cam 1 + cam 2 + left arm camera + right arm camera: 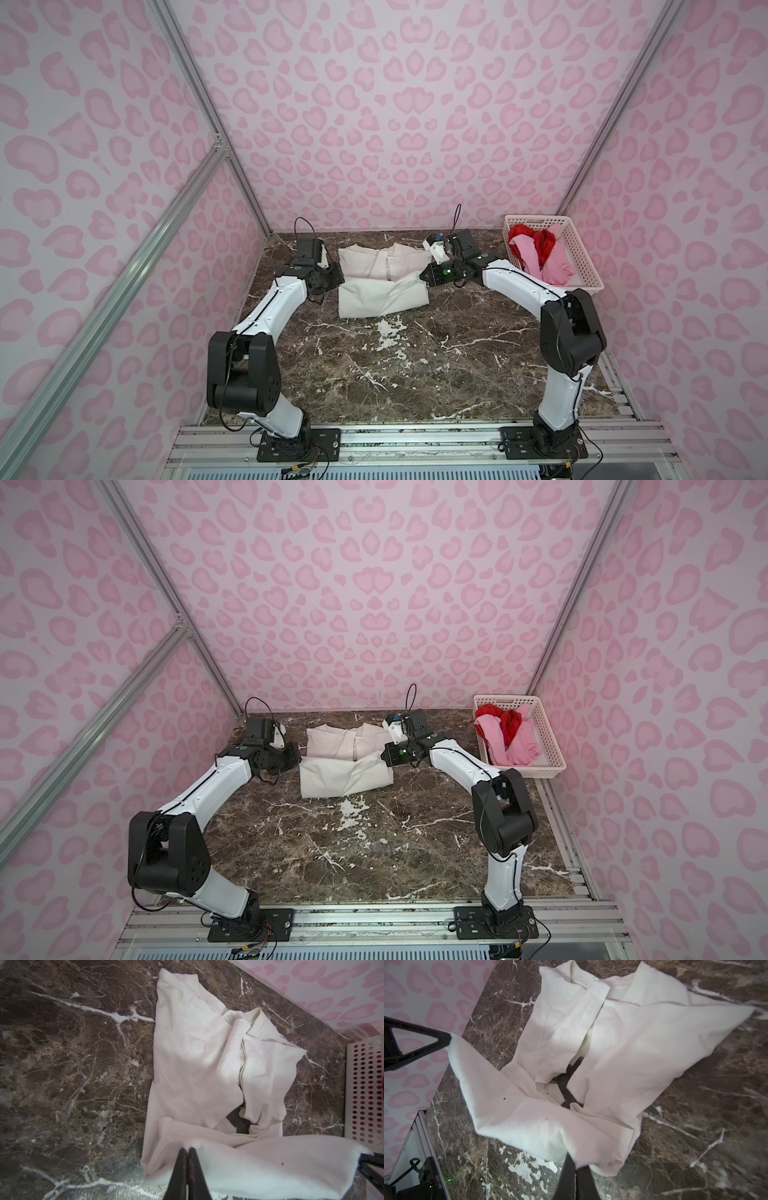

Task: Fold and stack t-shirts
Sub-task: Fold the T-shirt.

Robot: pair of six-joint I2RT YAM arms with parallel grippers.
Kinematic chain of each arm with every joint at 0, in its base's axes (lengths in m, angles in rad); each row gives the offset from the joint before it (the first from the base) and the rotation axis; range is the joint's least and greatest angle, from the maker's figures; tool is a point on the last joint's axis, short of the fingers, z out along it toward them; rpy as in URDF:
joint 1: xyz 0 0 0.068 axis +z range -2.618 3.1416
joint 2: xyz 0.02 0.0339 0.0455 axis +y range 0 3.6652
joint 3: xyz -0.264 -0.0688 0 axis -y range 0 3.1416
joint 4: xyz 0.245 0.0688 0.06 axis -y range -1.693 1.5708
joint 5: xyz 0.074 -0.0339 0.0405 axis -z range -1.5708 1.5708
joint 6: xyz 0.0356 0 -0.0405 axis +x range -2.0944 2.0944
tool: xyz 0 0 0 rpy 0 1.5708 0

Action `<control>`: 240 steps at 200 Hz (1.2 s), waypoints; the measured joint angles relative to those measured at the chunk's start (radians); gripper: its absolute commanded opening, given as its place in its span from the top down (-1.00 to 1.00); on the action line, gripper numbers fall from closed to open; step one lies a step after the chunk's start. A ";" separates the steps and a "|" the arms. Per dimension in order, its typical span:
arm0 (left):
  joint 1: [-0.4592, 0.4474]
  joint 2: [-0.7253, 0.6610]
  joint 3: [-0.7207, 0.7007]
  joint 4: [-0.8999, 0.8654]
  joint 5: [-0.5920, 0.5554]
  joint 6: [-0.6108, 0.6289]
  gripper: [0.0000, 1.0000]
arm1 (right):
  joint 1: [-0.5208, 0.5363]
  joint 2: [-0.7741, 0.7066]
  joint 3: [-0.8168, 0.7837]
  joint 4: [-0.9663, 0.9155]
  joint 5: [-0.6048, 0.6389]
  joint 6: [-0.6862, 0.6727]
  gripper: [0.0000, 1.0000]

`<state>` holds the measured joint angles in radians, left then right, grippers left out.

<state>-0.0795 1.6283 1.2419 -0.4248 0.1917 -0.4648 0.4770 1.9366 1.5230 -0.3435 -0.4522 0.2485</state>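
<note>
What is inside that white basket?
A pink shirt and a red shirt lie crumpled together in the basket. They cover most of its floor, so anything beneath them cannot be seen.

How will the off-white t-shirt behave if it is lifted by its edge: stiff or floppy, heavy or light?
Probably floppy: the off-white t-shirt sags and creases between the left gripper and the right gripper. Likely light, since two small pinches on its edge carry the raised fold.

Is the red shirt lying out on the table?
No, the red shirt sits crumpled in the white basket beside the pink shirt.
</note>
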 measured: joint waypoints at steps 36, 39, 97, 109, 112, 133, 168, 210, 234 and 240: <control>0.018 0.124 0.150 0.012 -0.005 0.001 0.92 | -0.066 0.109 0.178 -0.039 -0.034 -0.033 1.00; 0.019 0.134 0.163 0.013 -0.003 0.002 0.91 | -0.072 0.120 0.195 -0.041 -0.039 -0.035 1.00; 0.045 0.332 0.367 0.011 0.013 0.019 0.92 | -0.124 0.393 0.576 -0.139 -0.116 -0.055 1.00; 0.051 0.356 0.381 0.011 0.013 0.019 0.91 | -0.124 0.465 0.677 -0.167 -0.124 -0.061 1.00; 0.052 0.359 0.382 0.011 0.013 0.019 0.92 | -0.124 0.485 0.707 -0.177 -0.127 -0.062 1.00; 0.067 0.382 0.397 0.013 0.022 0.019 0.92 | -0.125 0.576 0.852 -0.220 -0.142 -0.066 1.00; 0.085 0.437 0.471 0.022 0.042 0.019 0.71 | -0.130 0.604 0.914 -0.201 -0.167 -0.063 0.67; 0.090 0.428 0.442 0.076 0.069 0.021 0.27 | -0.134 0.612 0.873 -0.132 -0.188 -0.041 -0.02; 0.092 0.349 0.381 0.122 0.082 0.016 0.28 | -0.134 0.594 0.809 -0.111 -0.190 -0.043 -0.06; 0.092 0.327 0.361 0.137 0.084 0.014 0.31 | -0.134 0.586 0.792 -0.107 -0.190 -0.042 -0.06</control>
<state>0.0120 1.9553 1.6032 -0.2874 0.2756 -0.4511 0.3431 2.5221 2.3154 -0.4507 -0.6422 0.2062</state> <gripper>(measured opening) 0.360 0.532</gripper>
